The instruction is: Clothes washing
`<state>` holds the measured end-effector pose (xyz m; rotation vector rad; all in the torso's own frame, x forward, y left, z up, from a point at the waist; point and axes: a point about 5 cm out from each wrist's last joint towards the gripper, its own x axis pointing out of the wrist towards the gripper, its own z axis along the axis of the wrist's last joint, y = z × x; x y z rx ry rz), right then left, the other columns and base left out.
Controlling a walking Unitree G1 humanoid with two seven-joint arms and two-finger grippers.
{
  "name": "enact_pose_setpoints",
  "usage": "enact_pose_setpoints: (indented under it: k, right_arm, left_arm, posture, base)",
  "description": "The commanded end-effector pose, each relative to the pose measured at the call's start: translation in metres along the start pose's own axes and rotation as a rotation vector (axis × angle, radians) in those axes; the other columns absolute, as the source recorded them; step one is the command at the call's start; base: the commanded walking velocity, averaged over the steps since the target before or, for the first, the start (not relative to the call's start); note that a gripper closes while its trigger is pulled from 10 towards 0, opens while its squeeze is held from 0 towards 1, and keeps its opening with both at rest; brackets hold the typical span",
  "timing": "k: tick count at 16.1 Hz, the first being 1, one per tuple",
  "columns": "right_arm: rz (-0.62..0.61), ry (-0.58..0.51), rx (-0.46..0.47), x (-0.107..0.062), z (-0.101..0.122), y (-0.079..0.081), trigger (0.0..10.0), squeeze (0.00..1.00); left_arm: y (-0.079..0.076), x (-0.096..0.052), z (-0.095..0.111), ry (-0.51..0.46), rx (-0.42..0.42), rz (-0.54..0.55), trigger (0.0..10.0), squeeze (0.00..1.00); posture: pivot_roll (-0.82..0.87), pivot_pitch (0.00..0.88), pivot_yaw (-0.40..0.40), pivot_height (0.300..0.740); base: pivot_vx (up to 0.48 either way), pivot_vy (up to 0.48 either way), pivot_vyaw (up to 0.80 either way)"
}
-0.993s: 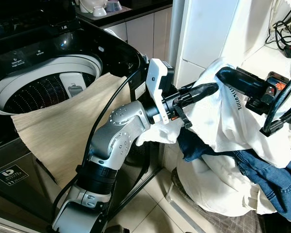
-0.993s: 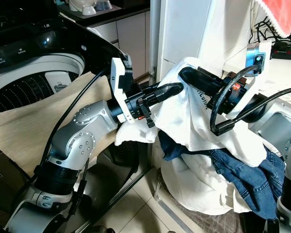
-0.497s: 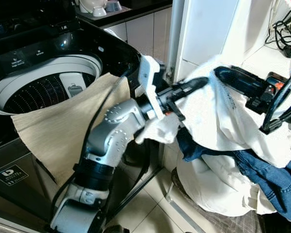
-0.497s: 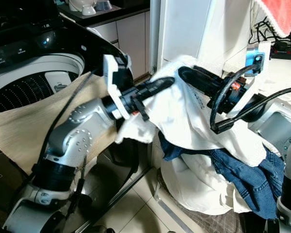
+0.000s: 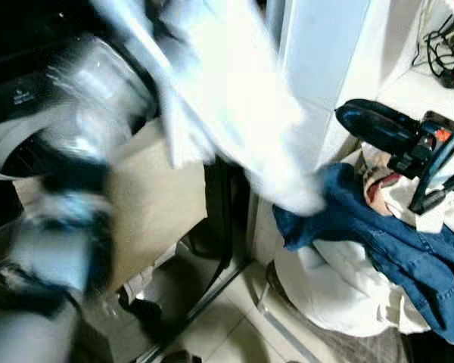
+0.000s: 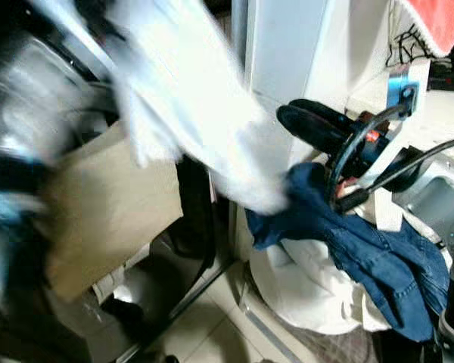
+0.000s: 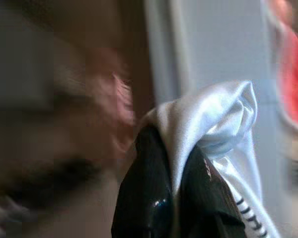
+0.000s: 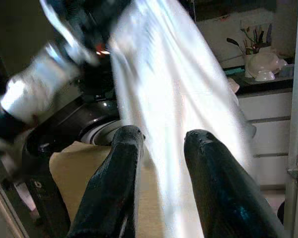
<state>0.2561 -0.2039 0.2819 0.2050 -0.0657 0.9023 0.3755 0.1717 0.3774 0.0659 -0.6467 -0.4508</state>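
Left wrist view showed the left gripper (image 7: 176, 191) clamped on a fold of the white garment (image 5: 234, 98), soft, light, trailing back toward the jeans; right gripper (image 8: 161, 183) jaws apart, empty.

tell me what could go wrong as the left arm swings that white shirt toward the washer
The white shirt is pinched only at a fold by the left gripper, so the fast swing might shake it loose. Its trailing end hangs near the jeans and could drag them along. The beige cloth draped over the washer's edge might get snagged.
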Motion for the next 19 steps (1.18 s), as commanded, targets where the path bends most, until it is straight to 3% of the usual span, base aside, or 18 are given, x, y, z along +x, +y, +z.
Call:
enact_pose_setpoints:
  k: [1, 2, 3, 4, 6, 7, 8, 10, 12, 15, 17, 18, 19]
  right_arm:
    - [-0.017, -0.004, -0.032, 0.003, 0.001, 0.003, 10.0, 0.0]
    - [-0.035, -0.018, -0.035, 0.005, 0.001, 0.003, 10.0, 0.0]
    - [-0.029, -0.025, -0.035, 0.008, 0.002, 0.005, 10.0, 0.0]
    - [0.001, -0.021, -0.046, 0.02, -0.001, 0.015, 10.0, 0.0]
    - [0.044, 0.035, -0.055, 0.037, -0.018, 0.033, 10.0, 0.0]
    - [0.052, 0.051, -0.057, 0.039, -0.021, 0.037, 10.0, 0.0]
    - [0.081, 0.1, -0.058, 0.044, -0.034, 0.047, 10.0, 0.0]
    - [0.099, 0.142, -0.058, 0.047, -0.044, 0.055, 10.0, 0.0]
    - [0.099, 0.17, -0.065, 0.049, -0.049, 0.058, 10.0, 0.0]
    - [0.081, 0.183, -0.08, 0.047, -0.05, 0.055, 10.0, 0.0]
    - [0.004, 0.192, -0.099, 0.047, -0.051, 0.045, 10.0, 0.0]
    - [-0.168, 0.228, -0.159, 0.048, -0.055, 0.023, 10.0, 0.0]
    - [-0.398, 0.26, -0.201, 0.046, -0.061, -0.007, 10.0, 0.0]
  left_arm:
    - [0.034, 0.003, 0.035, -0.059, 0.195, 0.154, 0.0, 0.0]
    - [0.057, 0.003, 0.056, -0.031, 0.337, 0.237, 0.0, 0.0]
    - [0.062, 0.003, 0.051, 0.062, 0.426, 0.229, 0.0, 0.0]
    - [0.072, -0.007, 0.014, 0.374, 0.491, 0.191, 10.0, 0.0]
    - [0.076, -0.034, -0.036, 0.651, 0.438, 0.169, 10.0, 0.0]
    - [0.077, -0.037, -0.041, 0.673, 0.43, 0.183, 10.0, 0.09]
    - [0.082, -0.047, -0.051, 0.755, 0.455, 0.206, 10.0, 1.0]
    - [0.087, -0.054, -0.056, 0.822, 0.469, 0.208, 10.0, 1.0]
    - [0.096, -0.055, -0.048, 0.84, 0.5, 0.262, 10.0, 1.0]
    - [0.095, -0.05, -0.043, 0.817, 0.448, 0.245, 10.0, 1.0]
    - [0.089, -0.045, -0.044, 0.8, 0.425, 0.195, 10.0, 1.0]
    - [0.073, -0.037, -0.049, 0.766, 0.35, 0.073, 10.0, 1.0]
    - [0.05, -0.029, -0.058, 0.703, 0.248, -0.075, 10.0, 0.55]
  posture:
    - [-0.11, 0.0, 0.07, 0.74]
    - [-0.1, 0.0, 0.073, 0.74]
    - [-0.1, 0.0, 0.077, 0.74]
    - [-0.1, 0.0, 0.089, 0.74]
    - [-0.1, 0.0, 0.091, 0.74]
    - [-0.1, 0.0, 0.09, 0.74]
    - [-0.11, 0.0, 0.088, 0.74]
    - [-0.11, 0.0, 0.087, 0.74]
    - [-0.1, 0.0, 0.086, 0.74]
    - [-0.1, 0.0, 0.086, 0.74]
    - [-0.1, 0.0, 0.087, 0.74]
    - [-0.1, 0.0, 0.09, 0.74]
    - [-0.1, 0.0, 0.095, 0.74]
  base:
    - [0.0, 0.0, 0.0]
    - [0.0, 0.0, 0.0]
    - [0.0, 0.0, 0.0]
    - [0.0, 0.0, 0.0]
    - [0.0, 0.0, 0.0]
    - [0.0, 0.0, 0.0]
    - [0.0, 0.0, 0.0]
    - [0.0, 0.0, 0.0]
    - [0.0, 0.0, 0.0]
    - [0.0, 0.0, 0.0]
    - [0.0, 0.0, 0.0]
    - [0.0, 0.0, 0.0]
    - [0.0, 0.0, 0.0]
